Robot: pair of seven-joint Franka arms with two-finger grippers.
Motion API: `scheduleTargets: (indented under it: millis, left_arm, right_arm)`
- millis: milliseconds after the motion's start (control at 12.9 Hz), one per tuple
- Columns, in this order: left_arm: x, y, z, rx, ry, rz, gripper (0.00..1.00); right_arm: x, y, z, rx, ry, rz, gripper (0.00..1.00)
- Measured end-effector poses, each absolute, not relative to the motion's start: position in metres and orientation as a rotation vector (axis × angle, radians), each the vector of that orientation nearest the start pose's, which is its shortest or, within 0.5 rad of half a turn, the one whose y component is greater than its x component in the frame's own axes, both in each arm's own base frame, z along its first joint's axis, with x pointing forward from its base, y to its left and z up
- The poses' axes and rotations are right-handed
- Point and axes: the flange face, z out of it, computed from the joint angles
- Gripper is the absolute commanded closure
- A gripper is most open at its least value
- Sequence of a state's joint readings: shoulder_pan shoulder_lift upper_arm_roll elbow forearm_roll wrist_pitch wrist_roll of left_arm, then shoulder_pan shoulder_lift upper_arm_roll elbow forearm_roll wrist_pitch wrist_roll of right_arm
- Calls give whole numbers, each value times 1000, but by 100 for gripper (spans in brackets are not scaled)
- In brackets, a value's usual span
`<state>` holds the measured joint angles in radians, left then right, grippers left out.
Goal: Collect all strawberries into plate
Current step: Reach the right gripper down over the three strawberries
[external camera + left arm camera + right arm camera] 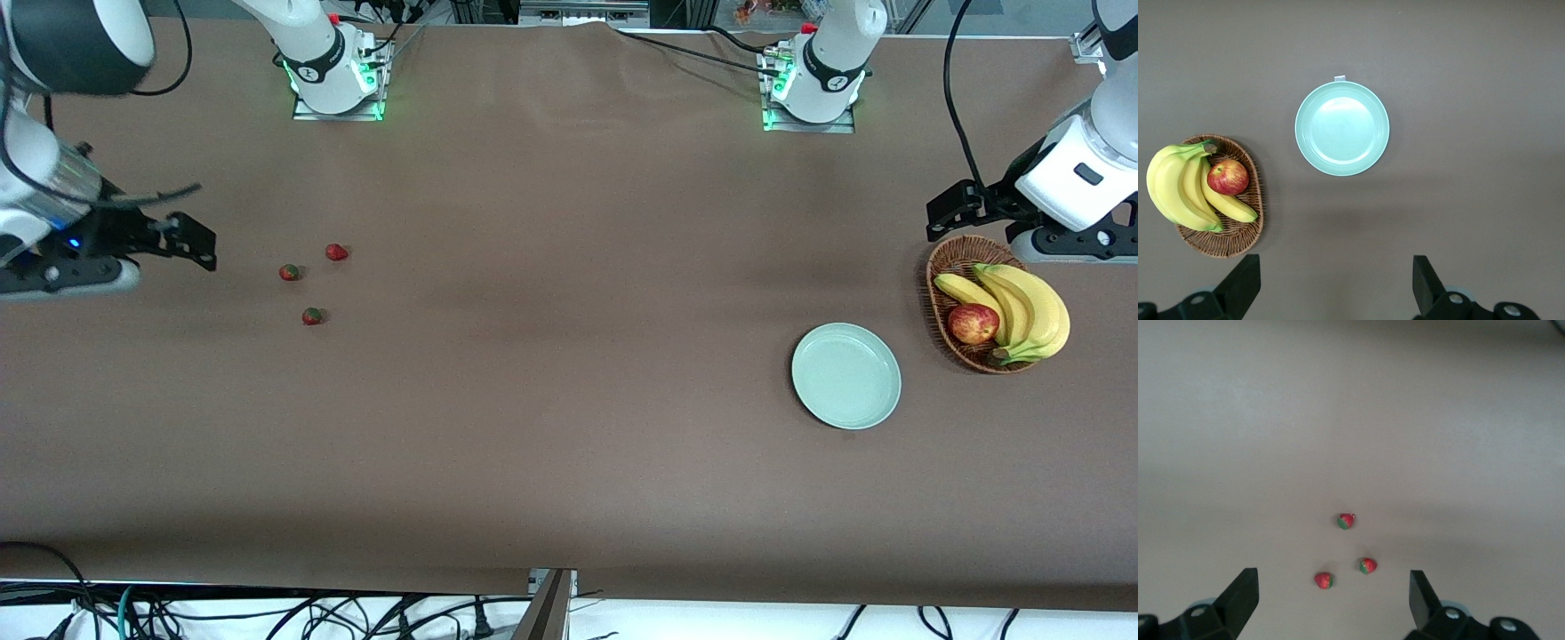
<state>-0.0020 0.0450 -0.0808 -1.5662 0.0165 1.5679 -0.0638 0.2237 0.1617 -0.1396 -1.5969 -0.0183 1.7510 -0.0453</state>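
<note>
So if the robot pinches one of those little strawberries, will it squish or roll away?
Probably it could roll: each of the strawberries is small and rounded, lying loose on the flat table. It likely weighs very little, being far smaller than the plate. Whether it squishes I cannot tell. The right gripper hangs open near them.

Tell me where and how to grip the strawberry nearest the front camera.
Take that strawberry across its red body, likely from straight above, with the right end effector, which is open and hangs near the three berries. The berry is tiny and lies low on the table, so a side approach would probably scrape the surface. The other two strawberries lie apart, leaving room for the fingers.
</note>
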Motion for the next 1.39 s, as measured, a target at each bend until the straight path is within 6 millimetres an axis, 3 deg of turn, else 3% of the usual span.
scheduleTargets:
  millis: [310,619,774,1083,1238,1393]
  left_arm:
    - [566,-39,612,-3125,139,30,0]
    - [567,-34,616,-3124,154,22,0]
    - [567,-31,617,-3124,149,19,0]
    - [567,-29,617,-3124,153,22,0]
    - [567,-29,617,-3124,154,25,0]
    - [567,-29,616,-3124,155,28,0]
  right_arm:
    - [637,70,467,-3186,-254,66,1]
    - [639,80,436,-3183,-289,153,1]
    - [633,82,397,-3154,-273,225,1]
    - [610,75,290,-3150,-265,171,1]
    - [601,72,256,-3149,-320,179,1]
    - [599,66,235,-3147,-348,211,2]
